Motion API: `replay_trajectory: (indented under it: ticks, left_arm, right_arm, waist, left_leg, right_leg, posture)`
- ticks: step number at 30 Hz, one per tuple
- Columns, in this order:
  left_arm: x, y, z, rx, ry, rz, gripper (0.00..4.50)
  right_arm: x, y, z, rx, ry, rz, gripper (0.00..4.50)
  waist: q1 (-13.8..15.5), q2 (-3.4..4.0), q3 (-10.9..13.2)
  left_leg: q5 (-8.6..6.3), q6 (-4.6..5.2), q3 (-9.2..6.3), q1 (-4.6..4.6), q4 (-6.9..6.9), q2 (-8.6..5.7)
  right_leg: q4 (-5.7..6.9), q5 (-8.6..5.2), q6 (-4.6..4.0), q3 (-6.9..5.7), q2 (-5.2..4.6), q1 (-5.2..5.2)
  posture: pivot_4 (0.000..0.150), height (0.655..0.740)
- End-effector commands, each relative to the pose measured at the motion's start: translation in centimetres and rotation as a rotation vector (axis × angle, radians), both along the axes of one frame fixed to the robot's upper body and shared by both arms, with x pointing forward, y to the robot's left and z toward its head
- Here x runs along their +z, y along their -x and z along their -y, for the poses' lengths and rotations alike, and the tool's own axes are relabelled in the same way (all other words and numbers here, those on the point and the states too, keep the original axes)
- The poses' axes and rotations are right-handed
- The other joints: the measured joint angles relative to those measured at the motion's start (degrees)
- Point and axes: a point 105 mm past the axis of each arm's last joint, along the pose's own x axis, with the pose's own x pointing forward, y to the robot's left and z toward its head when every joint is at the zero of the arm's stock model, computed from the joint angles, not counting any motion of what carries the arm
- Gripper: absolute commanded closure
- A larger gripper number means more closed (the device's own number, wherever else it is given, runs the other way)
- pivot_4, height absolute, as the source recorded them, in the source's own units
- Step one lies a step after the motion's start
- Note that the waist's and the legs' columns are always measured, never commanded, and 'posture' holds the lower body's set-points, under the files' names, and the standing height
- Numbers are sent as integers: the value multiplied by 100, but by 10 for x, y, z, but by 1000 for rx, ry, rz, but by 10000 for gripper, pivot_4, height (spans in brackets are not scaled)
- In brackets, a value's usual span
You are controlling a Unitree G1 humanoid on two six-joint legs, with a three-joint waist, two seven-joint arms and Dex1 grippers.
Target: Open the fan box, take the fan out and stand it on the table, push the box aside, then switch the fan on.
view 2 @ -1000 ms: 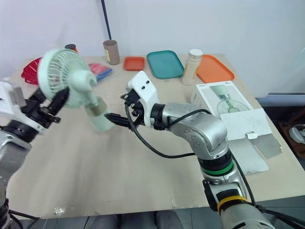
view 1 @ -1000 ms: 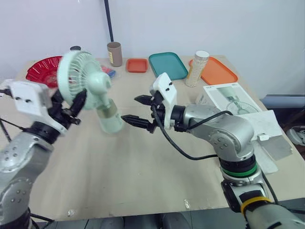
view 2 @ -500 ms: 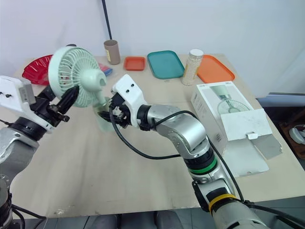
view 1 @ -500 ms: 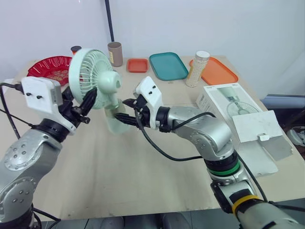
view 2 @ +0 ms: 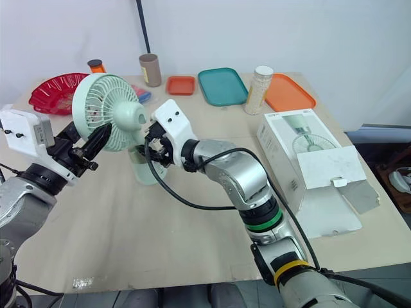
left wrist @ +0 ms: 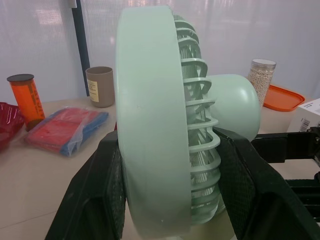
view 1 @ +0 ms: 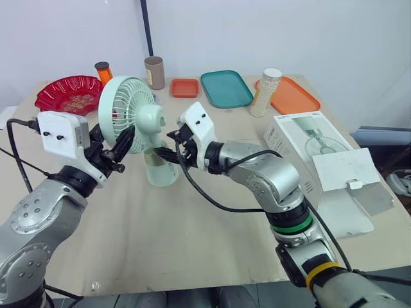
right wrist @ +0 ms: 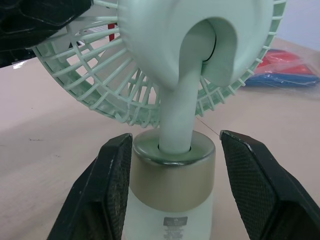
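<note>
Two robot arms setting a mint-green fan upright on the desk [view 1: 192,244].
At left, the left gripper [left wrist: 170,195] had its fingers [left wrist: 100,190] clamped across the fan [view 1: 128,112] at its round cage. The fan was mid-desk, its base well above the surface. Its stem stood near upright, leaning slightly, grille facing left, motor hub right. The right gripper [right wrist: 172,185] had its fingers [right wrist: 112,190] spread either side of the base, gripping nothing. Ideally the base would seat flat, steadied there, before the cage was released. The opened box [view 1: 314,154] lay at right.

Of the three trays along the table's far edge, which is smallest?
The orange square tray beside the brown cup; the teal tray and other orange tray are bigger.
</note>
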Motion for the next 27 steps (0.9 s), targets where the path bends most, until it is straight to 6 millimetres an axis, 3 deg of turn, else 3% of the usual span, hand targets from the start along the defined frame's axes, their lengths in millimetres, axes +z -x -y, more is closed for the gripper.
replay_trajectory:
  ticks: [1,20,24,27]
  left_arm:
    - [18,12,5,-13,3,99,24668]
    - [14,12,9,-29,20,79,24668]
    - [14,12,10,-30,22,79,24668]
    - [14,12,10,-27,25,79,24668]
  right_arm:
    - [19,2,-4,14,-41,61,16486]
    - [19,0,-12,22,-58,46,16486]
    - [19,1,-14,26,-60,43,31985]
    - [16,2,-15,31,-49,38,31985]
  waist:
    - [0,0,0]
    - [-1,0,0]
    - [0,0,0]
    - [0,0,0]
  left_leg:
    - [0,0,0,0,0,0]
    - [0,0,0,0,0,0]
    - [0,0,0,0,0,0]
    - [0,0,0,0,0,0]
  right_leg:
    - [0,0,0,0,0,0]
    - [0,0,0,0,0,0]
    - [0,0,0,0,0,0]
    - [0,0,0,0,0,0]
  posture:
    - [1500,7400]
    - [1500,7400]
    - [1500,7400]
    - [1500,7400]
